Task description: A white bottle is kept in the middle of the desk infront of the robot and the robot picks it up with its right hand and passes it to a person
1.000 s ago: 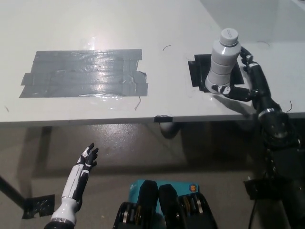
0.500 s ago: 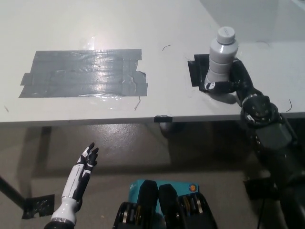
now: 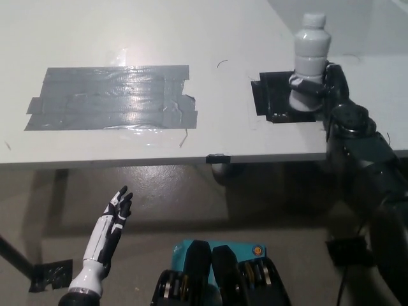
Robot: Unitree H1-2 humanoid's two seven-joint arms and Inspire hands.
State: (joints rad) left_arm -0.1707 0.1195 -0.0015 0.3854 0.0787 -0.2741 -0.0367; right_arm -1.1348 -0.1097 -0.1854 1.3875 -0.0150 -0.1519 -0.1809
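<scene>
A white ribbed bottle (image 3: 311,52) with a white cap stands upright in my black right hand (image 3: 322,89), which is shut around its lower half. The bottle is on the black tape patch (image 3: 275,97) at the right of the white desk (image 3: 210,38). My black right arm rises from the bottom right to the desk's front edge. My white left hand (image 3: 113,217) rests below the desk edge at the lower left, its fingers spread and nothing in it.
A large patch of grey tape (image 3: 111,97) covers the desk's left half. A small black clip (image 3: 218,157) sits on the front edge. A table leg (image 3: 13,258) with tape at its foot shows at the bottom left.
My right hand closed on the bottle and slid it on the black tape patch, moving it forward and slightly right. The arm swung forward. The left hand barely moved.
</scene>
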